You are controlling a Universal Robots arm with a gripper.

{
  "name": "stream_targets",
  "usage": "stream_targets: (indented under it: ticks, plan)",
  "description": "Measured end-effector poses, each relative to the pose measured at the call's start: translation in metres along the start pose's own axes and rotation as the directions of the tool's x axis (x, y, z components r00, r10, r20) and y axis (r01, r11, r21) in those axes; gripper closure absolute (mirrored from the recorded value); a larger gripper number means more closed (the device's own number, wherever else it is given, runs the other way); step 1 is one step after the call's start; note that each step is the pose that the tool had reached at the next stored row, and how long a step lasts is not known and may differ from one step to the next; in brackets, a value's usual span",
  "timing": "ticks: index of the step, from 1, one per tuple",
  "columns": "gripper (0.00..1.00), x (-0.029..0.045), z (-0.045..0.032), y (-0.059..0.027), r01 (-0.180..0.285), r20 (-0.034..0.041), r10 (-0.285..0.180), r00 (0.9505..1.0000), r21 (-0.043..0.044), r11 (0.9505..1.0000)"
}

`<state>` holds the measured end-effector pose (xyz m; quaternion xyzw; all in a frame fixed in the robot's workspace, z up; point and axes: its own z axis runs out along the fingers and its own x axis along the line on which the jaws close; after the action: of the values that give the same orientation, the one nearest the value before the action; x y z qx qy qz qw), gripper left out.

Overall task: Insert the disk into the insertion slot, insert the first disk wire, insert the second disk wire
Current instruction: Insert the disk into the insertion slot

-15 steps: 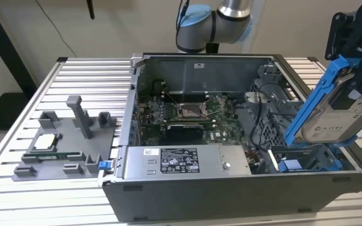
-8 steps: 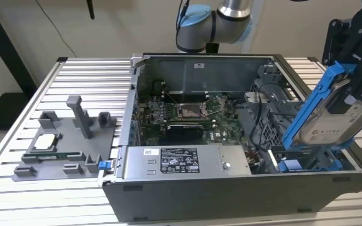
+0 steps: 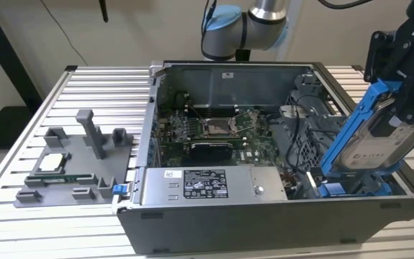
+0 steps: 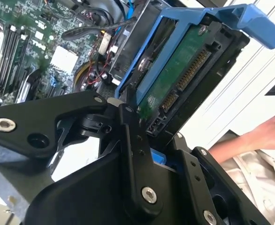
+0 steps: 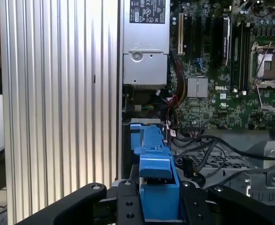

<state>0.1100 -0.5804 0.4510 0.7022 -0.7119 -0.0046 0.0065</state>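
hand clamped on silver-grey hard drive in bright blue plastic carrier | drive steeply tilted; lower end at grey sheet-metal drive cage

Disk in gripper, aslant over insertion slot beside power-supply box

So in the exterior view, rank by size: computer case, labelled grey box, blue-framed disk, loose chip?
Largest: computer case.
Next: labelled grey box and disk look about alike; the disk is tilted, so no ranking between them.
Smallest: chip.
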Motion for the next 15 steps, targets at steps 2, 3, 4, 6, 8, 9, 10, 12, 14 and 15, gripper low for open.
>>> stream_targets:
  ticks: [2, 3, 4, 6, 8, 9, 10, 12, 14, 15]
  plan:
    - [1.0, 0.0, 0.0032, -0.0001, 0.003, -0.0001, -0.003, 1.0, 0.0001, 1.0]
    - [1.0, 0.0, 0.0045, -0.0001, 0.006, -0.0001, -0.006, 1.0, 0.0001, 1.0]
    - [1.0, 0.0, 0.0054, -0.0001, 0.014, -0.0003, -0.014, 0.9999, 0.0001, 0.9999]
    - [1.0, 0.0, 0.0073, -0.0001, 0.024, -0.0006, -0.024, 0.9997, 0.0001, 0.9997]
    - [1.0, 0.0, 0.0095, -0.0002, 0.027, -0.0004, -0.027, 0.9996, 0.0004, 0.9996]
    - [1.0, 0.0, 0.0107, -0.0002, 0.027, -0.0004, -0.027, 0.9996, 0.0006, 0.9996]
    - [1.0, 0.0, 0.0117, -0.0002, 0.027, -0.0006, -0.027, 0.9996, 0.0008, 0.9996]
    - [1.0, -0.0001, 0.0136, -0.0002, 0.027, -0.0005, -0.027, 0.9996, 0.001, 0.9996]
    - [1.0, -0.0002, 0.0155, -0.0003, 0.027, -0.0005, -0.027, 0.9996, 0.0012, 0.9996]
    - [1.0, -0.0003, 0.0163, -0.0003, 0.027, -0.0004, -0.027, 0.9996, 0.0013, 0.9996]
